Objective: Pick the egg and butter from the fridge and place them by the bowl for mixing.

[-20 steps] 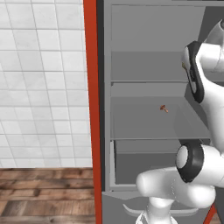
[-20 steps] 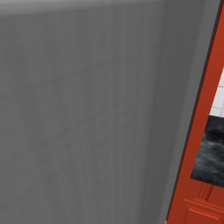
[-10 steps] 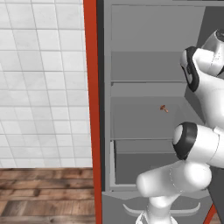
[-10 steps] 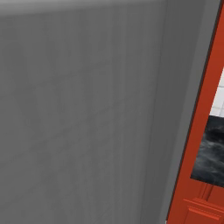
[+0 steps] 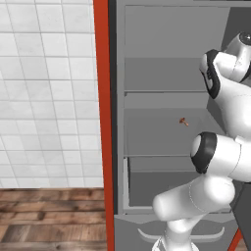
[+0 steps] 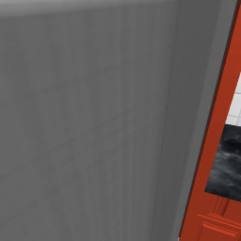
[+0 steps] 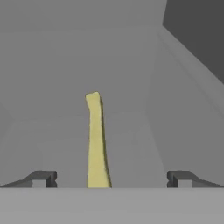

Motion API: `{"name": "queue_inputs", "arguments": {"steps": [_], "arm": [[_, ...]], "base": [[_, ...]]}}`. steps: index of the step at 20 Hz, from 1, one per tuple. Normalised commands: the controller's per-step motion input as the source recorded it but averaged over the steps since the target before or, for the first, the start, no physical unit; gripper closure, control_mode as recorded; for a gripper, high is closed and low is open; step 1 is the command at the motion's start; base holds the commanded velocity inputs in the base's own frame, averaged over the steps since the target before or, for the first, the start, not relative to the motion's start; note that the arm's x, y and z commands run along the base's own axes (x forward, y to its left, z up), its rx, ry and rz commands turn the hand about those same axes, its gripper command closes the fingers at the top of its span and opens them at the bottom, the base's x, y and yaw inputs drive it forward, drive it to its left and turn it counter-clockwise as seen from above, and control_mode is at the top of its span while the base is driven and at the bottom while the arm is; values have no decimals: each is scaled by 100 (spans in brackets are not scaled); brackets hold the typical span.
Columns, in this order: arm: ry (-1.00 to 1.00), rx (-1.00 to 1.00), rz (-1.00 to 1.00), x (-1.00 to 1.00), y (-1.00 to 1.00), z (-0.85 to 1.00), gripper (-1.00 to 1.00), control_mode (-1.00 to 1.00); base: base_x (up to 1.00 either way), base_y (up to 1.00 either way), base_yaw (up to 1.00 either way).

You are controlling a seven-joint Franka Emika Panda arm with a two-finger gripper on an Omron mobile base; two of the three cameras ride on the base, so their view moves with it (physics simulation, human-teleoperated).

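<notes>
The fridge point(image 5: 147, 73) stands open, with grey shelves and a grey drawer point(image 5: 162, 184) low down. My arm reaches into its right side. In the hand view the butter point(image 7: 96, 144), a pale yellow stick, lies lengthwise on a grey shelf. It runs away from my gripper point(image 7: 111, 179), slightly left of centre. The gripper is open and its fingertips point(image 7: 43, 178) stand wide to either side of the stick's near end without touching it. A tiny reddish-brown item point(image 5: 183, 121) sits on the middle shelf, too small to tell whether it is the egg. The bowl is out of view.
A red cabinet edge point(image 5: 101, 122) borders the fridge on the left, beside a white tiled wall point(image 5: 49, 88) and wood floor. A flat grey panel point(image 6: 94, 117) is close in the right base view, with a red frame point(image 6: 214, 155) at its right. Grey inner walls close in beside and behind the butter.
The arm's elbow has swung up and to the left in the left base view. The small item on the shelf has stayed put. The jaws have stayed open.
</notes>
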Motion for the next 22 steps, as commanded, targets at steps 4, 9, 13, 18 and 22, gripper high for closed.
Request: {"name": "queue_inputs", "arguments": {"steps": [4, 9, 13, 18, 22], "arm": [[0, 0, 0, 4, 21, 0, -100, -100], [0, 0, 0, 1, 0, -1, -100, -100], [0, 0, 0, 0, 0, -10, -100, -100], [0, 0, 0, 0, 0, -25, -100, -100], [0, 0, 0, 8, 0, -33, -100, -100]], "base": [[0, 0, 0], [0, 0, 0], [0, 0, 0], [0, 0, 0], [0, 0, 0]]}}
